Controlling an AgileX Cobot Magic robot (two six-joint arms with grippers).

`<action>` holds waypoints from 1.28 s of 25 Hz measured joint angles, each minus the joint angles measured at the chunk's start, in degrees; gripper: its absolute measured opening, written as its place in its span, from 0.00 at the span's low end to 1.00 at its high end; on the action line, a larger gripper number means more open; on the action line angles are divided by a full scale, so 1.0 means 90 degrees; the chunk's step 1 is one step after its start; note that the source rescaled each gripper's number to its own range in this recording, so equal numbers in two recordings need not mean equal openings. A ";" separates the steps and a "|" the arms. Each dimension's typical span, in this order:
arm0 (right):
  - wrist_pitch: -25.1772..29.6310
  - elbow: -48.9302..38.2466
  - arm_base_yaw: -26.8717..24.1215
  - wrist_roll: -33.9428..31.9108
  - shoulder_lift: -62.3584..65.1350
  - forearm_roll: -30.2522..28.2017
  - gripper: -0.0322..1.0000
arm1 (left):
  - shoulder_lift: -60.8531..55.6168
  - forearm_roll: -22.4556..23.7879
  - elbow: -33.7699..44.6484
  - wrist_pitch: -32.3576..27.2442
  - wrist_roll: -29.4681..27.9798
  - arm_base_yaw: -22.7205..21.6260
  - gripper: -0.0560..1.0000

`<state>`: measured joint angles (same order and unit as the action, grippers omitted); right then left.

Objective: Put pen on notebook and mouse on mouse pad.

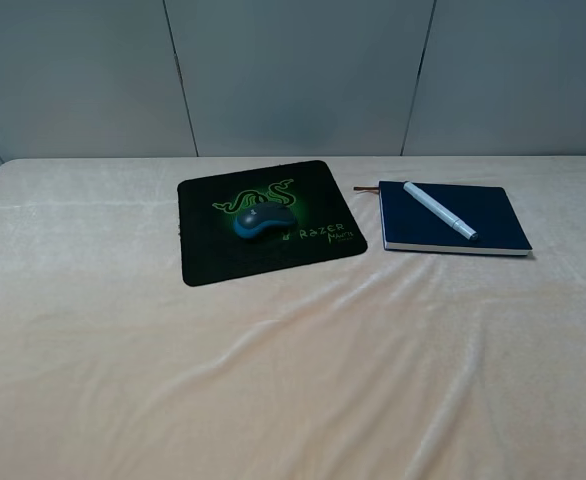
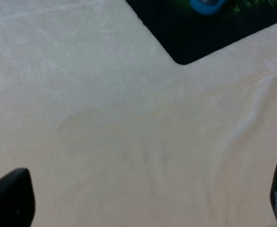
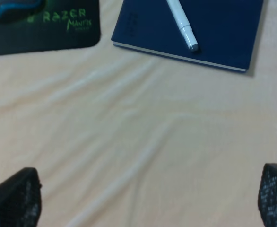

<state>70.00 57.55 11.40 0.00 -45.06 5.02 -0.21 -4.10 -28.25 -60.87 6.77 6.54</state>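
Both placements look done: the pen [image 1: 439, 210] lies slantwise on the notebook [image 1: 455, 219] at two o'clock on the worktop [image 1: 273, 380], and the mouse [image 1: 264, 220] sits mid mouse pad [image 1: 269, 222] at twelve. Both grippers' jaws stand wide open and empty, well clear. Nothing further seems needed.

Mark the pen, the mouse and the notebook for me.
pen [image 1: 439, 210], exterior high view, mid-barrel.
mouse [image 1: 261, 221], exterior high view, dark top.
notebook [image 3: 223, 33], right wrist view, bare navy cover.

Soft wrinkled cloth [image 1: 293, 380], matt mouse pad [image 1: 213, 255]
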 joint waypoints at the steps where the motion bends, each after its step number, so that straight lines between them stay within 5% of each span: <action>1: 0.0000 -0.0167 0.0000 0.0000 0.0304 0.0000 1.00 | 0.0000 0.0000 0.0000 0.0000 0.0000 0.0000 1.00; 7: 0.0006 -0.0940 -0.0042 0.0000 0.1856 0.0014 1.00 | 0.0000 0.0000 0.0000 0.0000 0.0000 0.0000 1.00; 13: 0.0008 -0.1636 -0.0710 0.0000 0.3120 0.0014 1.00 | 0.0000 0.0000 0.0000 0.0000 0.0000 0.0000 1.00; 19: -0.0819 -0.2429 -0.1317 0.0000 0.4228 -0.0205 1.00 | 0.0000 0.0000 0.0000 0.0000 0.0000 0.0000 1.00; 32: -0.1190 -0.3209 -0.1391 0.0000 0.5049 -0.0482 1.00 | 0.0000 0.0000 0.0000 0.0000 0.0000 0.0000 1.00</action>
<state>59.30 28.67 -1.12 0.00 0.38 0.68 -0.21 -4.10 -28.25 -60.87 6.77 6.54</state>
